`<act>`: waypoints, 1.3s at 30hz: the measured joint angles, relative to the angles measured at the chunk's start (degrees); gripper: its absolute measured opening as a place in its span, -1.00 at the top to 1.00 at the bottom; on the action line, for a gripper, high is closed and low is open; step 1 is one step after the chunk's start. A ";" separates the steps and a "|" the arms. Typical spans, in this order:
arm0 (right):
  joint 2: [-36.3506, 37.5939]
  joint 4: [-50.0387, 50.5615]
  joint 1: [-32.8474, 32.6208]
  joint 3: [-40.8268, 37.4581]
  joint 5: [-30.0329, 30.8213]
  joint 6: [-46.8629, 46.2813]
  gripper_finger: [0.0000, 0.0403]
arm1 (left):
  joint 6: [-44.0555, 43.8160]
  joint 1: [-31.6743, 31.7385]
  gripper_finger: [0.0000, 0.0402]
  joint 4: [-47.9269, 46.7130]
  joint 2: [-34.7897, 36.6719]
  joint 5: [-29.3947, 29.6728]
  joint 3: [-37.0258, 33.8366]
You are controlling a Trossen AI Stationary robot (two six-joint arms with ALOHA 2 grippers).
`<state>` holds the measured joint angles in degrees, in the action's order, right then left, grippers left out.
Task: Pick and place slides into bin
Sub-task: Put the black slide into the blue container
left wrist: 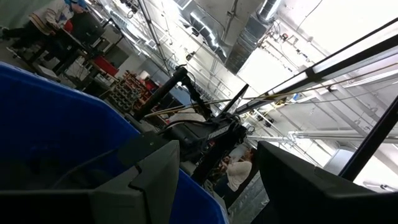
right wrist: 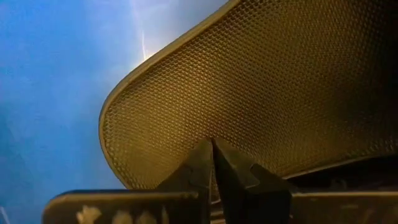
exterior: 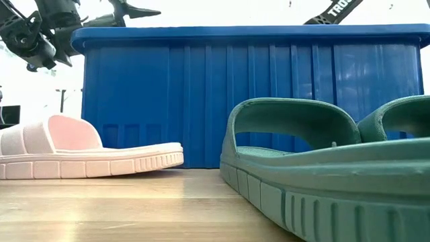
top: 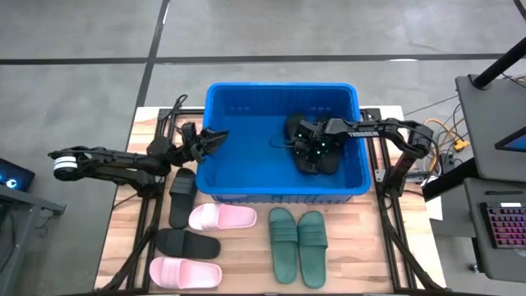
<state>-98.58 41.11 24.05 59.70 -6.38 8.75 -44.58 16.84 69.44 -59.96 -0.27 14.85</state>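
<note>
Right gripper (top: 306, 141) is down inside the blue bin (top: 215, 140), fingers pinched together with nothing visible between them, sitting right over the black slides (top: 316, 160) on the bin floor toward its right half. The right wrist view puts a honeycomb-textured sole (right wrist: 261, 87) directly past the closed fingertips, very close, blue bin floor behind it; whether the tips actually touch it cannot be told.

Left gripper (top: 215, 138) hangs at the bin's left wall, poking just over the rim, jaws part open and empty.

Outside the bin, on the wooden table (top: 246, 263), six slides lie on the near side: a black one (top: 182, 197) by the bin's near-left corner, another black one (top: 188, 243) nearer, a pink slide (top: 223, 217) just beside the bin's near wall, a second pink one (top: 185, 271) at the near-left, and the dark green pair (top: 297, 245) side by side to the right of those.

From above, the black slides in the bin are largely covered by the right gripper, so how many lie there is hard to make out.

The low view sees none of the bin's inside: just its ribbed near wall, one pink slide (exterior: 80, 154) in front of it and a green slide (exterior: 322, 181) looming large and cut off at the right edge. The left wrist view catches the bin rim and, past it, the right arm (left wrist: 205, 134) and people in the room beyond.
</note>
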 joint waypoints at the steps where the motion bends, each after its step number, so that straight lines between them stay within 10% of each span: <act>1: -0.10 0.49 -0.01 0.87 -0.01 0.01 0.96 | 0.00 0.02 0.00 -0.01 0.00 0.00 0.00; 18: -0.97 -10.04 2.73 14.84 2.06 1.75 0.96 | -0.04 0.02 0.00 -0.05 0.00 0.04 -0.02; 39: -20.19 0.33 3.59 27.52 4.03 12.28 0.96 | -0.13 0.02 0.00 -0.05 0.00 -0.15 -0.04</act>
<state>-118.78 41.45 27.64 87.23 -2.35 21.03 -44.71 16.86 69.38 -59.96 -0.43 14.81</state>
